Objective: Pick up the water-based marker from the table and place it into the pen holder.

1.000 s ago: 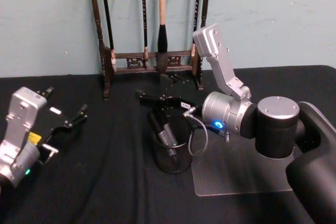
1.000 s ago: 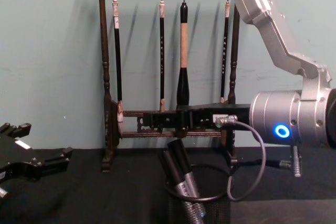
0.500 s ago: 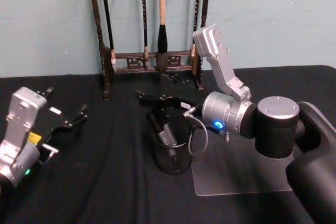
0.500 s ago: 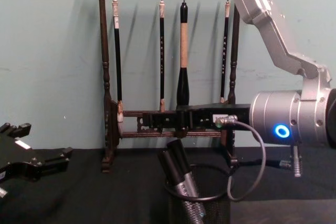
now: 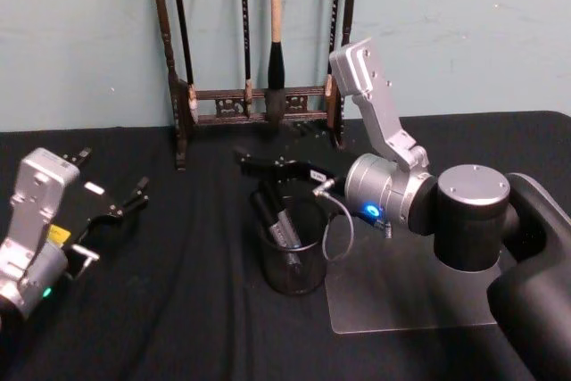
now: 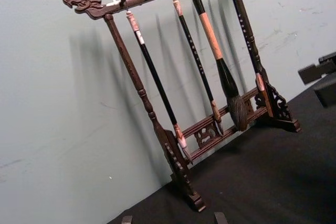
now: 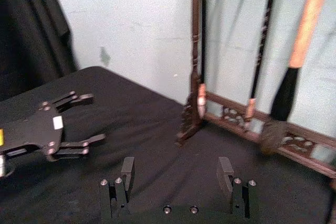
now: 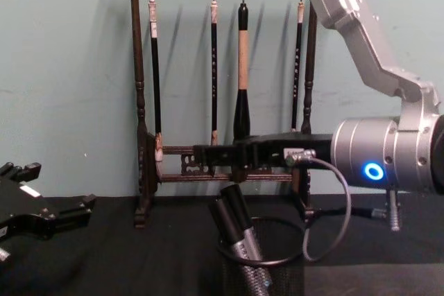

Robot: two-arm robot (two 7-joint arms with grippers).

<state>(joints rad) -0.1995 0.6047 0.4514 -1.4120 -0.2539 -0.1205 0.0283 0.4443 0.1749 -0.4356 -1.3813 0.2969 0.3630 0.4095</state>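
Water-based marker (image 5: 278, 223) leans inside the pen holder (image 5: 293, 276) on the black surface (image 5: 178, 310). Right hand (image 5: 259, 167) hovers above, fingers spread, empty. Left hand (image 5: 120, 211) parked left, fingers spread.

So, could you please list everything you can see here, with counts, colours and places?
table: one, black cloth, under everything.
pen holder: one, black mesh cup, table centre.
markers: two, dark with grey barrels, leaning in the pen holder.
brush rack: one, dark wood, at the back by the wall.
brushes: four, hanging on the brush rack.
clear sheet: one, transparent, right of the pen holder.
left pincer: black, open, over the table's left side.
right pincer: black, open, above the pen holder.
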